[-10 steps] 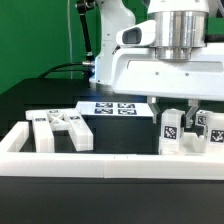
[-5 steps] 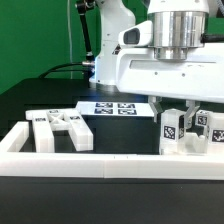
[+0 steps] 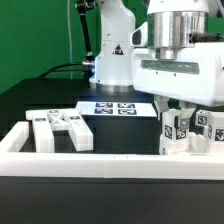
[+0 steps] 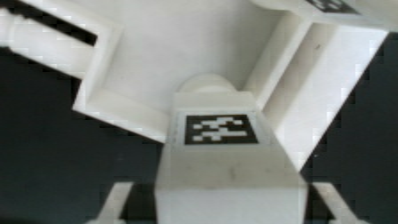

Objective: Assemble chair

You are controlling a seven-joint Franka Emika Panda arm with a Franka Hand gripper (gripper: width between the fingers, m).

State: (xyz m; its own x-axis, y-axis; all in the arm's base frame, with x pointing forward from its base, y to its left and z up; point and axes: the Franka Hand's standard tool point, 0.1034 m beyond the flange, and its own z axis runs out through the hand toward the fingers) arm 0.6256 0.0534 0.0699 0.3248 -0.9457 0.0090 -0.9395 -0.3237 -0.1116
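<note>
My gripper (image 3: 178, 108) hangs over the table toward the exterior view's right, shut on an upright white chair part (image 3: 172, 130) that bears a square tag. In the wrist view that tagged part (image 4: 221, 150) fills the gap between my fingers (image 4: 121, 205), and my gripper (image 4: 217, 208) clamps it on both sides. Beyond it lies a larger flat white chair piece (image 4: 151, 70). More tagged chair parts (image 3: 208, 128) stand just to the right of the held one. A cluster of loose white chair parts (image 3: 60, 128) lies toward the exterior view's left.
The marker board (image 3: 112, 108) lies flat behind the parts, in front of the robot base (image 3: 112, 55). A long white border rail (image 3: 100, 162) runs along the front, with a side rail (image 3: 14, 138) at the left. The table top is black.
The wrist housing has swung toward the exterior view's right, uncovering the robot base. The held part turned with the gripper. The grip has stayed the same.
</note>
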